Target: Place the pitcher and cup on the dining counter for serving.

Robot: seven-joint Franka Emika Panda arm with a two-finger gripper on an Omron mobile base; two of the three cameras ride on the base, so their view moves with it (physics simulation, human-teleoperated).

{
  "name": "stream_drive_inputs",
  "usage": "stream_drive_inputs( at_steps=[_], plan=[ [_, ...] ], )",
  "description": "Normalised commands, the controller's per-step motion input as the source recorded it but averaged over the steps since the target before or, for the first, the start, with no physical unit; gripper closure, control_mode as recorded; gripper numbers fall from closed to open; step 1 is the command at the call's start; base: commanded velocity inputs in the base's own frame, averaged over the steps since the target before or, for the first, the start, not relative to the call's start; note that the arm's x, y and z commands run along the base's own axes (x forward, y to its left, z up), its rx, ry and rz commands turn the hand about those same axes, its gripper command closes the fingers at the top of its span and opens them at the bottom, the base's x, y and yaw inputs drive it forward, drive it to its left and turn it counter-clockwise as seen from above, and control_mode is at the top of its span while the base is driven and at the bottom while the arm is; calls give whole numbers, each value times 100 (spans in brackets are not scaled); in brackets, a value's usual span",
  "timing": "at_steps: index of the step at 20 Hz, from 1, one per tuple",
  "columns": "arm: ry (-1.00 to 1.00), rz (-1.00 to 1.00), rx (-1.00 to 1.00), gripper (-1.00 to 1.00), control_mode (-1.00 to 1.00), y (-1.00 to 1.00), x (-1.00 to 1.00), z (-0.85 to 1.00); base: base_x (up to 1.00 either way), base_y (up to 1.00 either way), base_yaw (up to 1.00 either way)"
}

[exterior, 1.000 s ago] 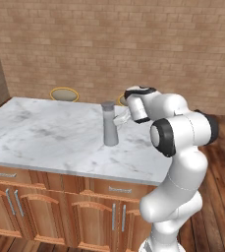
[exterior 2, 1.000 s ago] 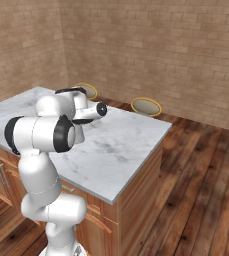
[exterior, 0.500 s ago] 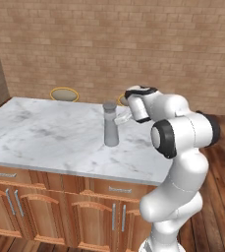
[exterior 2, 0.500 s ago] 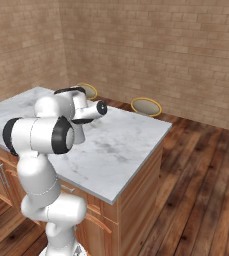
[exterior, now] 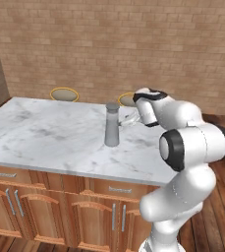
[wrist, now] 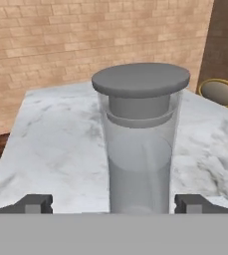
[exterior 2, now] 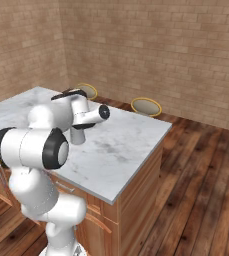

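The grey pitcher (exterior: 112, 125) stands upright on the marble top of the dining counter (exterior: 45, 133), near its middle. My gripper (exterior: 126, 118) reaches it from the right at mid-height and is open. In the hand view the pitcher (wrist: 140, 149) fills the centre, between the two fingertips (wrist: 36, 203), which stand wide on either side of it without touching. In the right base view my arm covers most of the pitcher. The cup is out of view.
Two round stools with yellow rims (exterior: 64, 94) (exterior 2: 146, 106) stand behind the counter's far edge, by the brick wall. The counter's right end (exterior 2: 136, 165) drops to a wooden floor. Bare marble lies left of the pitcher.
The jaws have spread from shut on the pitcher to wide open. The pitcher stays standing in the same spot; the arm has drawn back to the right.
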Motion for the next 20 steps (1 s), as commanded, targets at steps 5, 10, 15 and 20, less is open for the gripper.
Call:
stream_drive_inputs(
  at_steps=[5, 10, 15, 20],
  plan=[
    [0, 0, 0, -100, -100, -29, -53, 36, 0, 0, 0],
    [0, -8, 0, -100, -100, -27, -79, 87, 0, 0, 0],
    [1, -15, 0, -100, -100, -22, -100, 100, 0, 0, 0],
    [14, -21, -2, -100, -100, -15, -100, 96, 0, 0, 0]
  ],
)
